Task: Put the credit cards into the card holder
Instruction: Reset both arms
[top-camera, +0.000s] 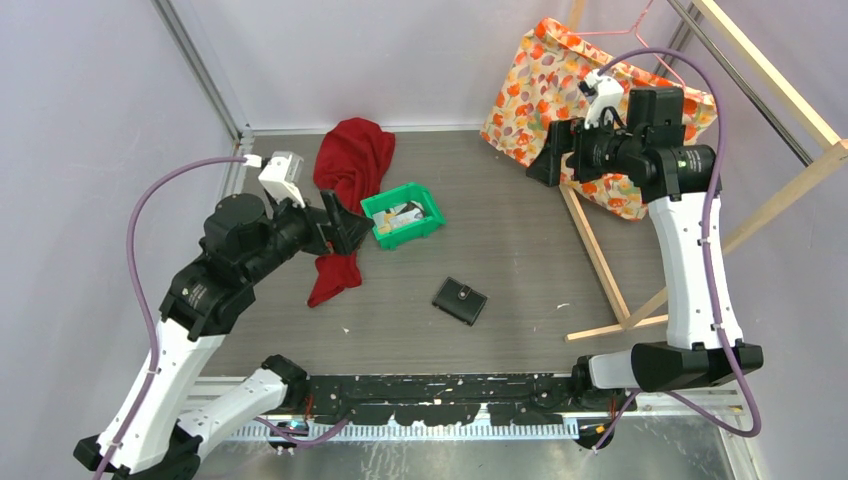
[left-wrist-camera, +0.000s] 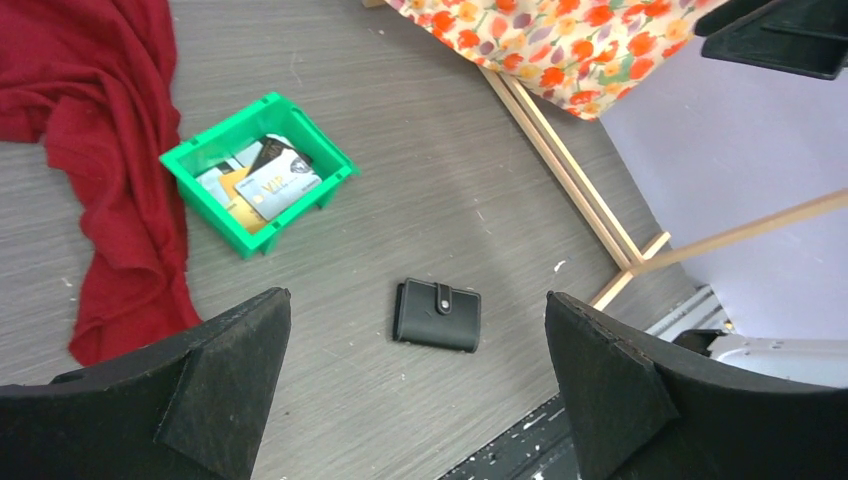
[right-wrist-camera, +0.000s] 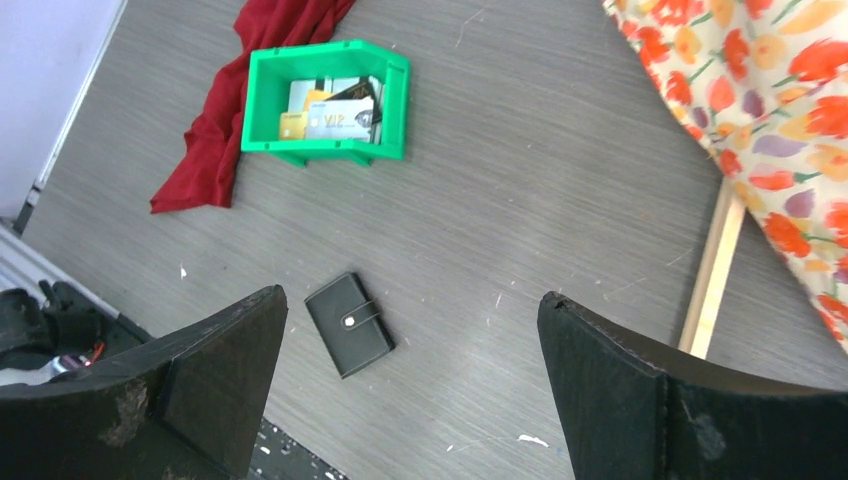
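credit cards (left-wrist-camera: 280, 185) overlapping in green bin (left-wrist-camera: 203, 206) — lower ones partly hidden, count unclear, floral bag (left-wrist-camera: 560, 40) cut by edge

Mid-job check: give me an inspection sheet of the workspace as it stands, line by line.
Surface: grey wood-grain table, a few pale specks near the front.
Job's things: credit cards lie in the green bin; card holder lies closed and snapped on the table, apart from the bin.
Clutter: red cloth beside the bin; floral bag against a wooden frame at back right.
Grippers: left gripper and right gripper both open, empty, raised.
Cables: purple cables loop along both arms, clear of the job's things.
Surroundings: pale walls, metal corner post.
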